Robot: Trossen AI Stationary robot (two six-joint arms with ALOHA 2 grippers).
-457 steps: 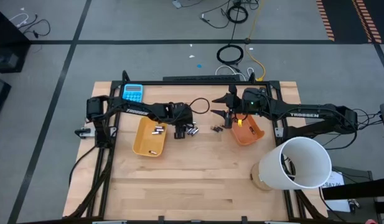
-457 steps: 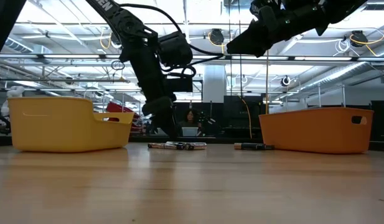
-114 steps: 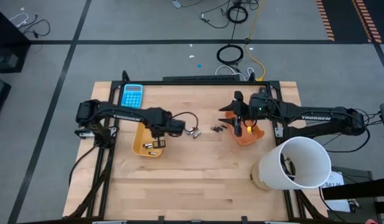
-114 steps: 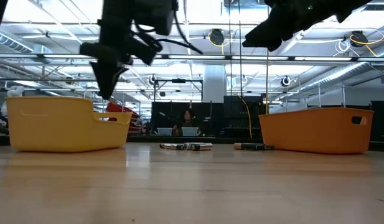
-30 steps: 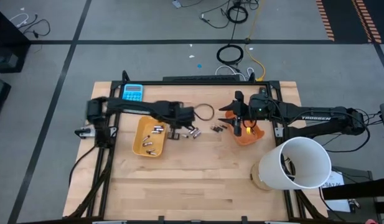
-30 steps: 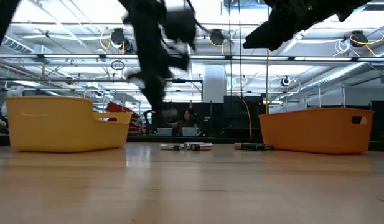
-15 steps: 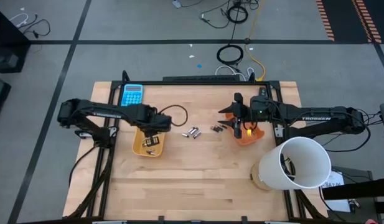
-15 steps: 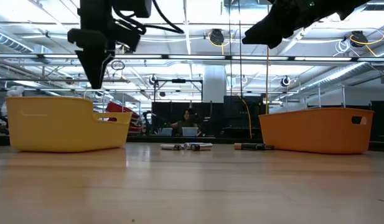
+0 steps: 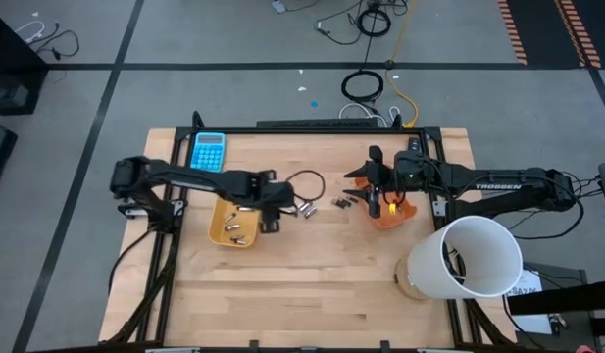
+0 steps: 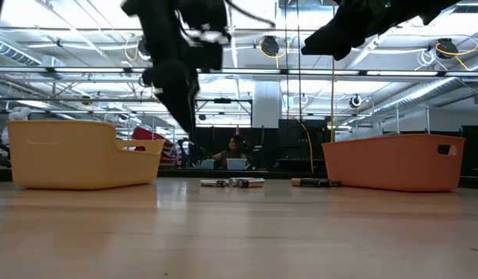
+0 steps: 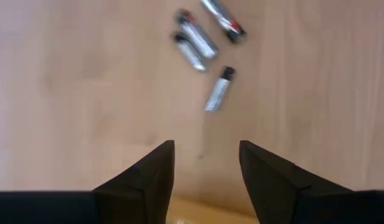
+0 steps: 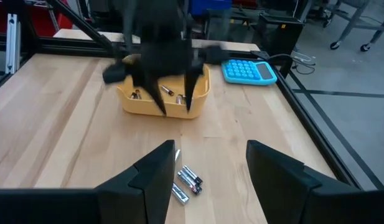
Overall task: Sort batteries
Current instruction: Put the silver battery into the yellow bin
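Dark left gripper hovers spread and empty near silvery batteries; right gripper likewise parted.

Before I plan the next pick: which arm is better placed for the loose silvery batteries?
Left. Its end effector hangs open right by the silvery batteries, beside the yellow tray. The right end effector waits above the orange tray.

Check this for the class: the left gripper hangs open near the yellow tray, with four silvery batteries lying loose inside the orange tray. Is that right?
Not quite. The silvery batteries lie loose on the bare table, not in a tray; the left wrist view shows this. The rest holds: the left gripper hangs open near the yellow tray.
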